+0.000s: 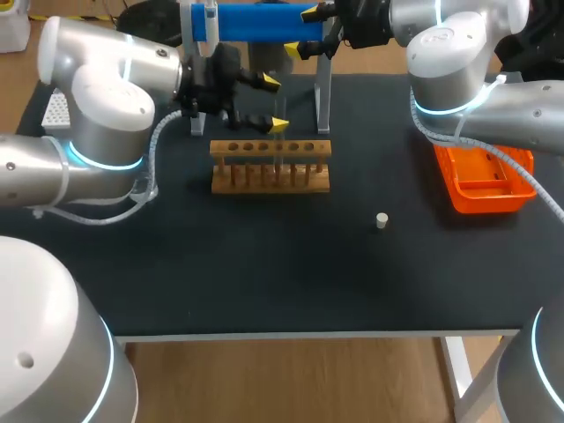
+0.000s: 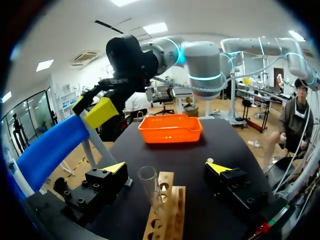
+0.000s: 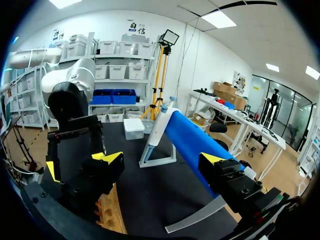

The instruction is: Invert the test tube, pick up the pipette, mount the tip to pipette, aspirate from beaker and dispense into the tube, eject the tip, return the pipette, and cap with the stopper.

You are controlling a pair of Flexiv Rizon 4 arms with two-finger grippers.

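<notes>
Where the head view looks down, you have a black table with a matte top. A wooden test-tube rack stands near its middle, long side running left to right; a small white stopper lies alone on the bare surface, nearer than the rack and to its right; an orange basket sits toward the right edge and a white tip box at the far left. The blue crossbar of the pipette stand lies level along the far edge, long axis left to right, the white pipette hanging upright near its left end; your right gripper is at its right end. Your left gripper hangs at the rack's far side, by the clear test tube standing in a hole.

From the left wrist you see the tube between the fingers, mouth up, long axis upright, seated in the rack; both yellow tips stand well apart from the glass, so that claw is spread wide and holds nothing; basket and stopper lie ahead on the dark top.

From the right wrist, the stand's blue crossbar runs lengthwise between the fingers toward the pipette; one finger shows in front of the blue bar, the other well clear, so this claw is also spread, gripping nothing; the tip box sits beyond the stand.
</notes>
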